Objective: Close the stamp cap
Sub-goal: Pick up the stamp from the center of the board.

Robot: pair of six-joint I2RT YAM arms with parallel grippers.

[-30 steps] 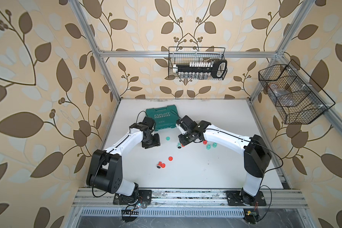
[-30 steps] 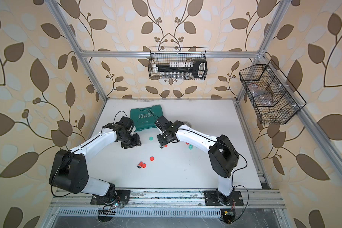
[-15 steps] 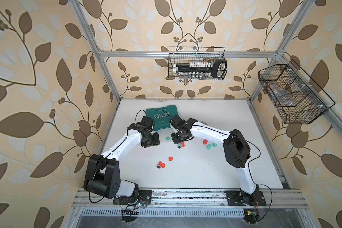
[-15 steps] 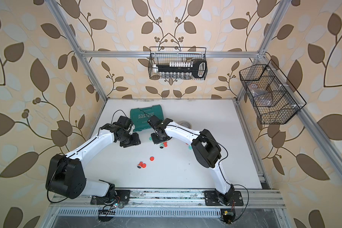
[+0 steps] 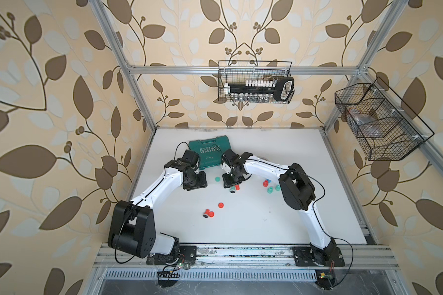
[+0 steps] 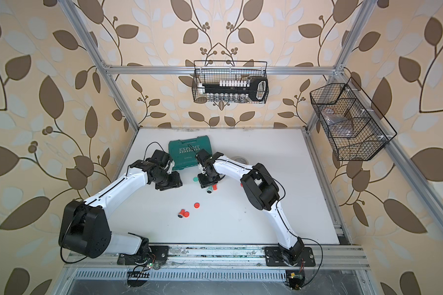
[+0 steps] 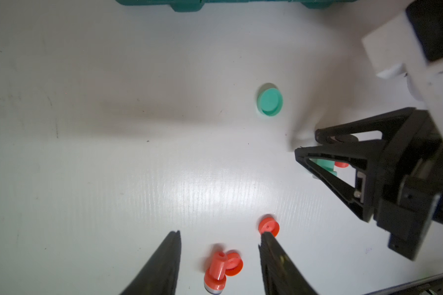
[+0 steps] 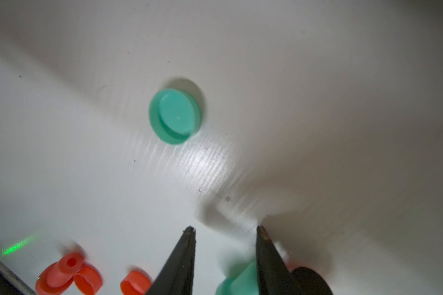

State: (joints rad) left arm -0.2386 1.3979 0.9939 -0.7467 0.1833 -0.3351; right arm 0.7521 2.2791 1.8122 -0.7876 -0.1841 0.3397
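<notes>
We see the white desk w/ a green case twd its far left corner. Left gripper hangs w/ fingers spread, nothing btwn them. Right gripper is low near the case, jaws apart, empty. Green stamp lies just beside it. Green cap sits flat btwn both grippers, apart from the stamp.

Leaf-patterned wallpaper covers the walls around a white bench framed by aluminium rails; a wire basket hangs from the back rail, a second basket on the side wall.
</notes>
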